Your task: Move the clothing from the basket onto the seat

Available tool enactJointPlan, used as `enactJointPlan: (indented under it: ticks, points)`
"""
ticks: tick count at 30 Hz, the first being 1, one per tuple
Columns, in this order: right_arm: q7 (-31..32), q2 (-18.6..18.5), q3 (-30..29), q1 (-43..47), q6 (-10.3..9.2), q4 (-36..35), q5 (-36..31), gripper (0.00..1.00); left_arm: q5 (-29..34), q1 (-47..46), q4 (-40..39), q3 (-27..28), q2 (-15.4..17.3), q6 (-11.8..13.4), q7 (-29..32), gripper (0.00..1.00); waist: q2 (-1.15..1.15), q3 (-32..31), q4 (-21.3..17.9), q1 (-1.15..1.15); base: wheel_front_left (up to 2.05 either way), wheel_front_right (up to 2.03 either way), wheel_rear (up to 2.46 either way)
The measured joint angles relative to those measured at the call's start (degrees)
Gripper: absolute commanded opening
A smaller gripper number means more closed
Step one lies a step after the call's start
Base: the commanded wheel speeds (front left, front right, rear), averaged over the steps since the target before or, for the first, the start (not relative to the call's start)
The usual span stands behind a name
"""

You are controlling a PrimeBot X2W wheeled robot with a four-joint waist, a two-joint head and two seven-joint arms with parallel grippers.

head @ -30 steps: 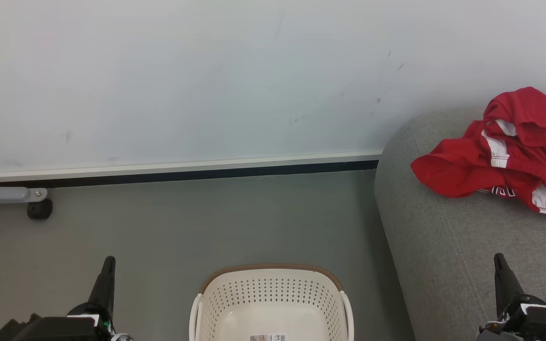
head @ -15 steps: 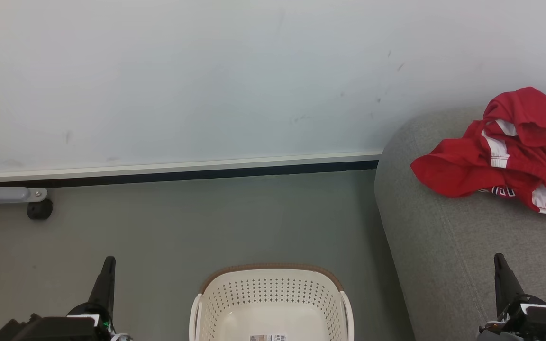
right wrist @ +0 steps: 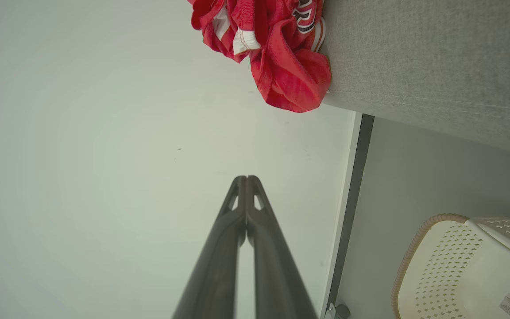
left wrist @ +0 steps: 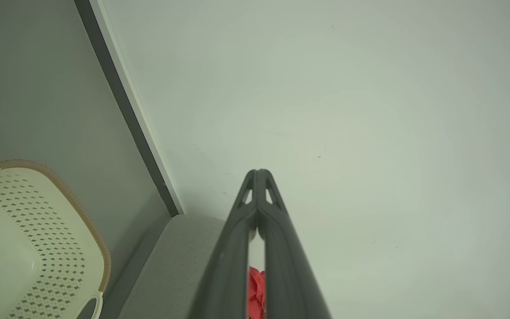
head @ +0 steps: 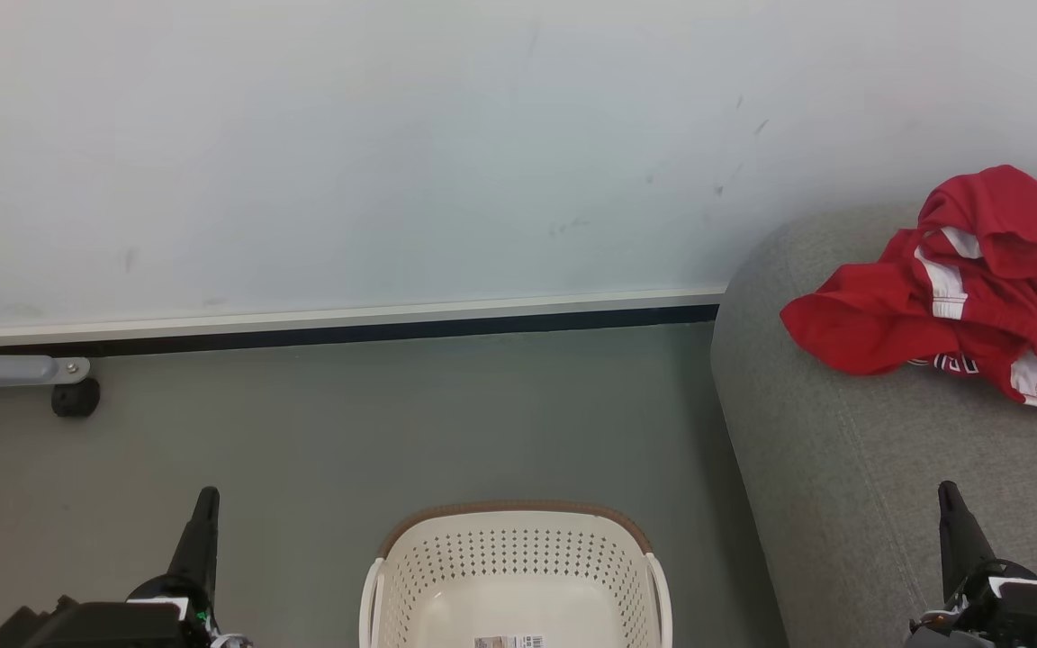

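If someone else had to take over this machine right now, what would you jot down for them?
Left claw: shut, empty, low beside the basket.
Right claw: shut, empty, by the seat.
Clothing: heaped on the seat, near the wall.
Done: apparently nothing yet; the basket's visible part holds no clothing, just a label.
To do: put the clothing from the seat into the basket.

Left tool (head: 207,495): long matte-black fingers narrowing to a blunt point, set in a round black collar on a boxy black housing, with a white label and a tiny green speck. Right tool (head: 948,490): same slim dark build, white patch on the housing, pale metal below. Seen close, charcoal fingers (left wrist: 277,248) with small triangular cut-outs just below the tips.
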Motion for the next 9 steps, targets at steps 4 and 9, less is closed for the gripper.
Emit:
enactJointPlan:
  ticks: [4, 9]
  points:
    - [0.0, 0.0, 0.0, 0.0, 0.00, 0.0, 0.0, 0.00, 0.0, 0.0, 0.0, 0.0, 0.0, 0.0, 0.0, 0.00, 0.00, 0.0, 0.0, 0.00, 0.00, 0.00, 0.00]
    - [0.0, 0.0, 0.0, 0.0, 0.04, 0.0, 0.0, 0.00, 0.0, 0.0, 0.0, 0.0, 0.0, 0.0, 0.0, 0.00, 0.00, 0.0, 0.0, 0.00, 0.00, 0.00, 0.00]
